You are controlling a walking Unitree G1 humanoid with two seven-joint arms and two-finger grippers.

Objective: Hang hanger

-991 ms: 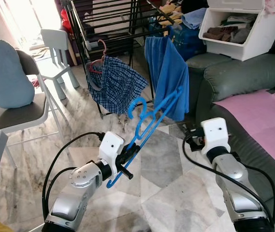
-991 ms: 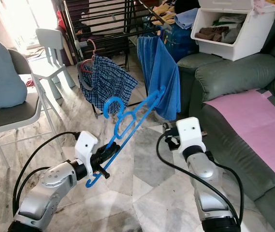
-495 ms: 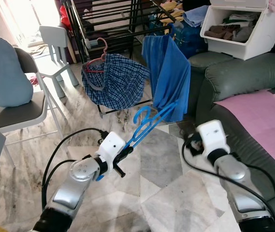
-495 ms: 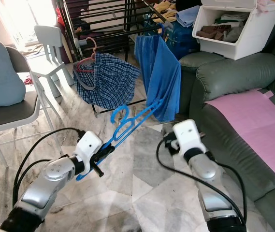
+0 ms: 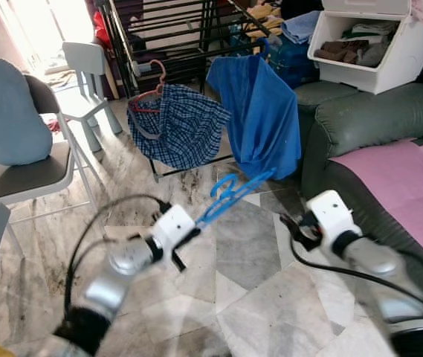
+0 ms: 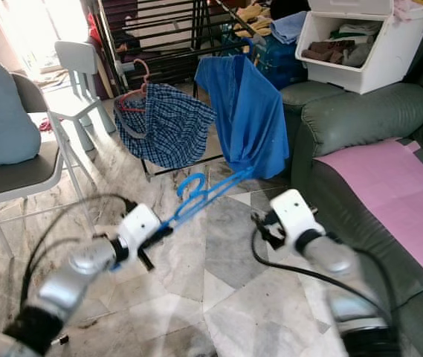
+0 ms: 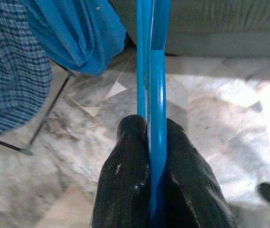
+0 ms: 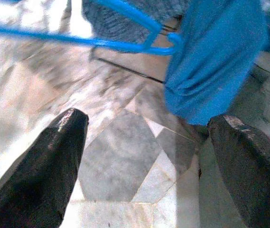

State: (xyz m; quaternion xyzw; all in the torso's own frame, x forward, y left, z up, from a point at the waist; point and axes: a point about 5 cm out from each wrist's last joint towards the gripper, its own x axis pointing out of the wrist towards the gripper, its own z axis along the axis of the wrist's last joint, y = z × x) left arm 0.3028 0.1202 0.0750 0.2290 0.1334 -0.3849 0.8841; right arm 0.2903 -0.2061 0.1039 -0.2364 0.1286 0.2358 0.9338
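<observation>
Here, lowest in the frame, the two silver arms reach forward over the marble floor (image 5: 256, 297), both a little blurred. The left gripper (image 7: 150, 142) has its two black fingers pressed together on the bar of the blue hanger (image 5: 230, 192), pinching it tightly; the left wrist view shows the bar running straight out between the fingertips. The right gripper (image 8: 146, 156) is at the lower right of the frame with its fingers spread wide and nothing between them.

The hanger sits in the middle of the frame. Its long axis goes from the left gripper up and to the right, away from the robot, and its hook is at about the middle of its length, turned upward. In the right wrist view the far end of the hanger lies close before the blue cloth (image 5: 259, 111).

Farther, in the upper middle of the frame, stands the dark drying rack (image 5: 174, 30). A checked garment (image 5: 178, 130) on a pink hanger (image 5: 152, 82) and the blue cloth hang from it. I judge that the rack's bars are above and beyond the hook, so the left arm, the nearer one to the hanger, must lift and carry it forward.

At the right are a green sofa (image 5: 360, 119) and a white box (image 5: 375, 44); at the left, a grey chair (image 5: 25, 167).
</observation>
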